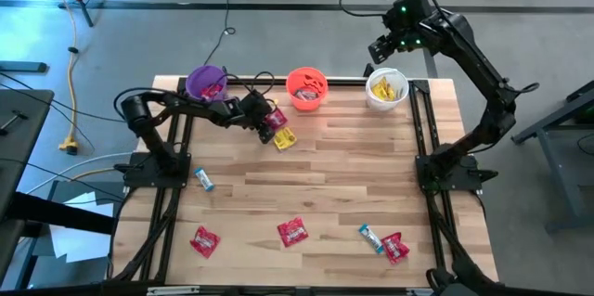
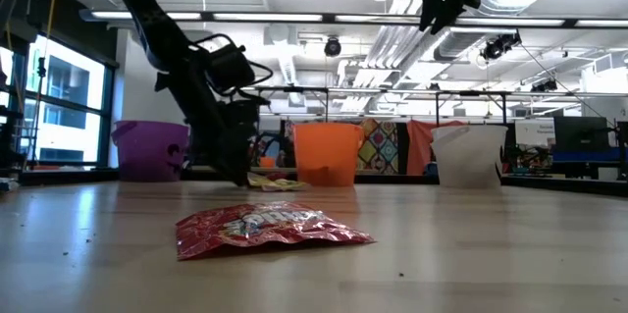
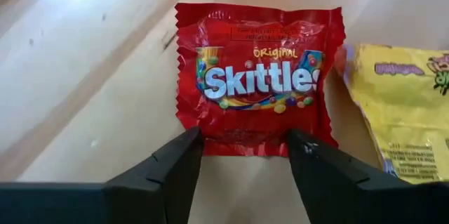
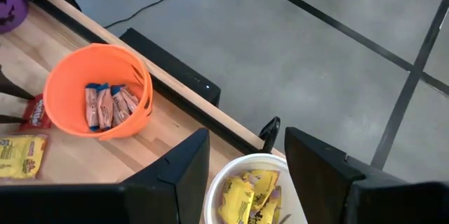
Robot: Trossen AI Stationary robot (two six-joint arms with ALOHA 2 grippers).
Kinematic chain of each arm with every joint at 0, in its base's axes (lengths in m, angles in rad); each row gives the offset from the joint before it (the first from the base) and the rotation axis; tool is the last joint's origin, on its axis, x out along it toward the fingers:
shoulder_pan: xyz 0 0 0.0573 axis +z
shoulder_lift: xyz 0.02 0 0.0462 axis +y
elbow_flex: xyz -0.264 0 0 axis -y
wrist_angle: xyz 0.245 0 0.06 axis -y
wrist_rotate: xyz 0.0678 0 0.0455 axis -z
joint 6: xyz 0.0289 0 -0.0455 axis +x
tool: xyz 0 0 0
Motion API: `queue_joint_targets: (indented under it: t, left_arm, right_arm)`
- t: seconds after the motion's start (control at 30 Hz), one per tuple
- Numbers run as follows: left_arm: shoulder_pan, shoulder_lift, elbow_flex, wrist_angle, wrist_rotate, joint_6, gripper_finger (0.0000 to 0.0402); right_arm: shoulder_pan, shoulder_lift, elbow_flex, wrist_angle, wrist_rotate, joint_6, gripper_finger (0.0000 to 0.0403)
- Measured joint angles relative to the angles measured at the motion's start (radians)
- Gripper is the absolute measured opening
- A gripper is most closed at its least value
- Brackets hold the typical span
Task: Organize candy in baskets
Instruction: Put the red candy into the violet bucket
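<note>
A red candy packet (image 3: 259, 76) lies flat on the table next to a yellow packet (image 3: 400, 112), in front of the purple basket (image 1: 206, 83) and the orange basket (image 1: 306, 87). My left gripper (image 3: 245, 140) is open and low over the red packet's near edge, one finger at each of its near corners. My right gripper (image 1: 380, 50) hangs open high above the white basket (image 1: 386, 87), which holds yellow packets (image 4: 245, 192). The orange basket (image 4: 98, 90) holds slim bars. My left gripper slants down onto the red packet's near edge (image 3: 245, 150), with its open fingertips (image 3: 186, 143) over the two near corners. Whether the tips touch the wrapper, I cannot tell. The packet lies flat on the table.
Red packets (image 1: 204, 240) (image 1: 292, 232) (image 1: 396, 248) and blue-and-white bars (image 1: 203, 179) (image 1: 370, 238) lie scattered over the near half of the table. One red packet (image 2: 265, 230) lies close in the low view. Cables run beside the purple basket.
</note>
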Motion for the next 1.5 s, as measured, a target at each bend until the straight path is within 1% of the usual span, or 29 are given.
queue_joint_targets:
  t: [0.07, 0.13, 0.2, 0.3, 0.33, 0.37, 0.47, 0.57, 0.63, 0.77, 0.83, 0.9, 1.0, 1.07, 1.17, 1.27, 1.37, 1.5]
  left_arm:
    - [-0.001, 0.003, -0.001, 0.019, -0.001, 0.017, 0.0181]
    - [0.000, 0.003, -0.002, 0.035, -0.001, 0.038, 0.0151]
    - [-0.001, 0.004, -0.002, 0.040, 0.002, 0.062, 0.0110]
    - [-0.001, 0.004, -0.002, 0.037, 0.006, 0.092, 0.0036]
    - [-0.001, 0.004, -0.002, 0.036, 0.006, 0.096, 0.0019]
    - [-0.002, 0.001, -0.003, 0.034, 0.006, 0.096, 0.0010]
    - [-0.002, -0.026, -0.006, 0.003, 0.004, 0.081, 0.0011]
    - [-0.001, -0.095, -0.007, -0.046, -0.014, 0.043, 0.0002]
    - [0.002, -0.164, -0.007, -0.100, -0.038, -0.016, 0.0003]
    - [0.027, -0.338, -0.007, -0.199, -0.087, -0.188, 0.0001]
    - [0.040, -0.431, -0.005, -0.244, -0.143, -0.267, 0.0001]
    - [0.055, -0.520, -0.005, -0.313, -0.225, -0.350, 0.0000]
    - [0.092, -0.626, 0.009, -0.489, -0.361, -0.480, 0.0000]
    - [0.119, -0.673, 0.025, -0.612, -0.445, -0.540, 0.0000]
    - [0.164, -0.713, 0.055, -0.742, -0.508, -0.570, 0.0000]
    - [0.217, -0.729, 0.080, -0.798, -0.525, -0.545, 0.0000]
    - [0.276, -0.726, 0.082, -0.822, -0.511, -0.524, 0.0000]
    - [0.368, -0.696, 0.075, -0.828, -0.394, -0.472, 0.0000]
  right_arm:
    - [0.000, 0.000, 0.000, 0.000, -0.001, 0.000, 0.0181]
    - [0.000, 0.000, 0.000, 0.000, -0.003, 0.000, 0.0181]
    - [0.000, 0.000, 0.000, 0.000, -0.003, 0.000, 0.0181]
    - [0.000, 0.000, 0.000, 0.000, -0.003, 0.000, 0.0181]
    - [0.000, 0.000, 0.000, 0.000, -0.003, 0.000, 0.0181]
    - [0.000, 0.000, 0.000, 0.000, -0.003, 0.000, 0.0181]
    - [0.000, 0.000, 0.000, 0.000, -0.003, 0.000, 0.0181]
    - [0.000, 0.000, 0.000, 0.000, -0.003, 0.000, 0.0181]
    - [0.000, 0.000, 0.000, 0.001, -0.003, 0.000, 0.0181]
    - [0.000, 0.000, 0.000, 0.005, -0.003, 0.000, 0.0181]
    - [0.000, 0.000, 0.000, 0.012, -0.003, 0.000, 0.0181]
    - [0.000, 0.000, 0.000, 0.021, -0.005, 0.003, 0.0181]
    - [0.000, 0.000, 0.000, 0.031, -0.023, 0.007, 0.0181]
    - [0.004, 0.000, 0.000, 0.031, -0.026, 0.008, 0.0181]
    - [0.012, 0.000, 0.000, 0.032, -0.026, 0.008, 0.0181]
    - [0.024, 0.000, 0.000, 0.032, -0.026, 0.009, 0.0181]
    - [0.034, 0.000, 0.000, 0.032, -0.026, 0.010, 0.0181]
    - [0.051, 0.000, 0.000, 0.032, -0.026, 0.010, 0.0181]
